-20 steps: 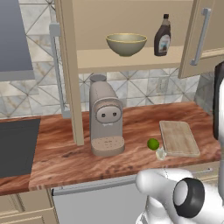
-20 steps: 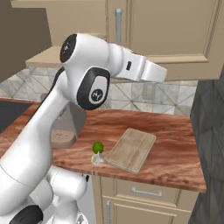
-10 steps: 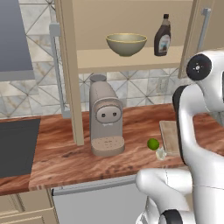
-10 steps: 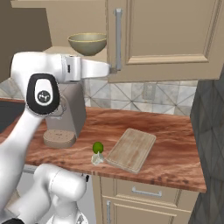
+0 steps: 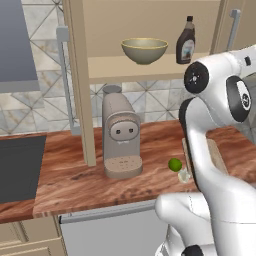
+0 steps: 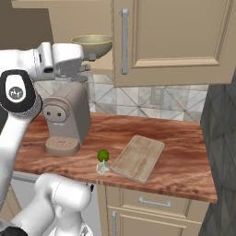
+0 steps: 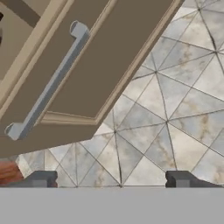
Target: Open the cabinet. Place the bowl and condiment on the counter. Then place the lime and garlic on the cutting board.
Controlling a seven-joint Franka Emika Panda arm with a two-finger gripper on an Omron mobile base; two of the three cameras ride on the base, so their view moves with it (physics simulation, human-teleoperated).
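The cabinet (image 5: pixel 150 70) stands open, its left door (image 5: pixel 79 80) swung out edge-on; the right door (image 6: pixel 175 37) is open too, angled out. On its shelf rest the olive bowl (image 5: pixel 144 50) and the dark condiment bottle (image 5: pixel 185 41). Down on the counter (image 5: pixel 65 175) the green lime (image 6: pixel 103 155) and the pale garlic (image 6: pixel 102 167) lie side by side, just left of the cutting board (image 6: pixel 138 157). My gripper (image 6: pixel 87 62) hangs open and empty in front of the right door, to the right of the bowl (image 6: pixel 92 45). In the hand view its fingertips (image 7: pixel 41 178) frame a door handle (image 7: pixel 48 83) and wall tiles.
A beige coffee machine (image 5: pixel 120 137) stands on the counter under the shelf. A dark cooktop (image 5: pixel 17 170) lies at the left. My own arm (image 5: pixel 220 100) covers much of the cutting board in the left base view. Drawers (image 6: pixel 152 203) sit below the worktop.
The arm has swung leftward, with the gripper still in front of the right door. The jaws have gone from nearly shut to wide open.
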